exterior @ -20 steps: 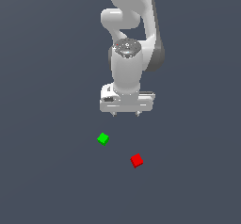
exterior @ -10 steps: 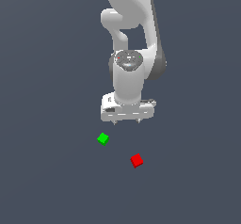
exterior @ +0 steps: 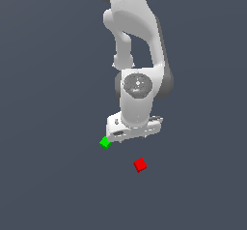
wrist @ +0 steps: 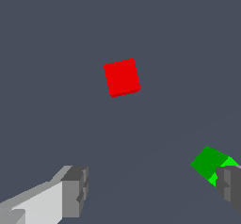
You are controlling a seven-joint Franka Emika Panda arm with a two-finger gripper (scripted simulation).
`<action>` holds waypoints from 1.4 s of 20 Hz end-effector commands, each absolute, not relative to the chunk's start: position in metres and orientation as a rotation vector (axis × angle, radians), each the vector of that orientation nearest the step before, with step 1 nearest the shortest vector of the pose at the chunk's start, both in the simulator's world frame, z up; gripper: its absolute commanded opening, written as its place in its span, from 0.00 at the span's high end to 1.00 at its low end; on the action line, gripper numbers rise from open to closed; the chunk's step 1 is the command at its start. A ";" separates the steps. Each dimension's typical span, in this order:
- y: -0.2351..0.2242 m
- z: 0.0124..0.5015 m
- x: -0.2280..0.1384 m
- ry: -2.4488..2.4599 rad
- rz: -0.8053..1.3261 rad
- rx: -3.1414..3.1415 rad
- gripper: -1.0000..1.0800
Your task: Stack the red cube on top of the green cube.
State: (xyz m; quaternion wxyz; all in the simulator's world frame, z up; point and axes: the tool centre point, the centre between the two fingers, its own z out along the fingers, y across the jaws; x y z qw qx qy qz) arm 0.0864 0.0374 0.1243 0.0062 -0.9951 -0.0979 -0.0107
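Gripper: I see my gripper (wrist: 153,190) spread wide, with nothing held in it. One grey finger (wrist: 75,191) and the other one are far apart in the wrist view.
Gripper from outside: In the exterior view the gripper (exterior: 134,132) hangs low over the floor, and I cannot see its fingers well there.
Red cube: The red cube (wrist: 122,77) sits alone on the floor, ahead of my fingers and touching nothing. In the exterior view it (exterior: 140,165) lies below the gripper, toward that view's right.
Green cube: The green cube (wrist: 211,164) is just beside one fingertip, partly hidden by it. In the exterior view it (exterior: 105,142) peeks out at the hand's edge, on that view's left.
Cubes together: They are apart.
Writing: I can read no words or labels anywhere.
Looks: Both cubes are plain and smooth. The arm (exterior: 137,40) is white, round and shiny. The floor (exterior: 48,127) is flat dark grey.
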 end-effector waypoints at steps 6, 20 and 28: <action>0.049 0.102 0.118 -0.444 -0.020 -3.102 0.04; 0.067 0.075 0.155 -0.616 -0.003 -3.079 0.04; 0.072 0.070 0.163 -0.647 0.000 -3.074 0.04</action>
